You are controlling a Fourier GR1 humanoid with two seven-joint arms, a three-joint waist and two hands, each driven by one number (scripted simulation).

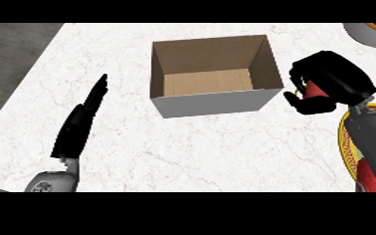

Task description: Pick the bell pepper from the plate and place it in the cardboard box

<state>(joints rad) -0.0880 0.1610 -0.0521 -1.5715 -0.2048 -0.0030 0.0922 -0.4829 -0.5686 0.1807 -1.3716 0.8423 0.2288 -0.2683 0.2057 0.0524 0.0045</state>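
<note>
An open cardboard box [213, 74] stands in the middle of the white marble counter, and nothing shows on its brown floor. Just right of the box my right hand [334, 79] is curled round a red bell pepper [314, 90], of which only a small red patch shows between the black fingers. The hand is level with the box's right wall, close beside it. Below it, at the right edge, lies a plate [345, 147] with a yellow and red rim, partly covered by my right forearm. My left hand [84, 117] rests at the left with straight fingers pointing away, holding nothing.
A grey round object [361, 31] shows partly at the top right corner. A dark strip [22, 55] lies beyond the counter's left edge. White marble stretches in front of the box and between the box and my left hand.
</note>
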